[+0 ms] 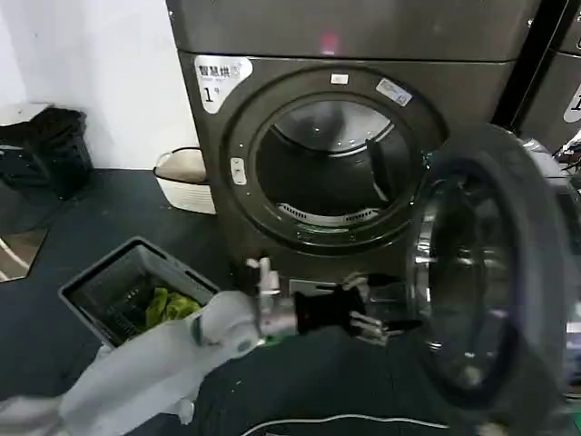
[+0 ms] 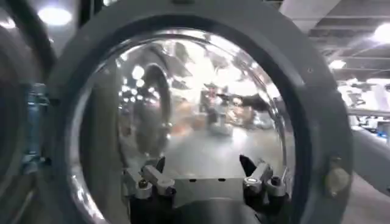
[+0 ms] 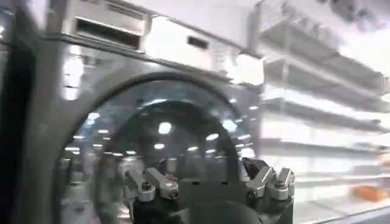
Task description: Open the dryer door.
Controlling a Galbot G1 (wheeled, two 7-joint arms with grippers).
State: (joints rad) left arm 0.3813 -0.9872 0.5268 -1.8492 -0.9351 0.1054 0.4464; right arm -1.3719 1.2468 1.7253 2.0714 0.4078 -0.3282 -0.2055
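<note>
Your left gripper's [image 1: 377, 318] jaws are spread, holding nothing, just short of the door's [image 1: 495, 272] inner face, low near its bottom rim. To its left a basket [image 1: 127, 291] sits on the floor, with bare floor between it and the dryer [image 1: 354, 100]. The drum mouth [image 1: 331, 168] stands uncovered. The door hangs swung out to the right. Your right gripper [image 3: 210, 182] also has its jaws spread, empty, before a chrome-ringed porthole [image 3: 164, 140].

Grey-backed dryer door [image 1: 495, 272]; seemingly bronze-grey machine [image 1: 272, 100].
</note>
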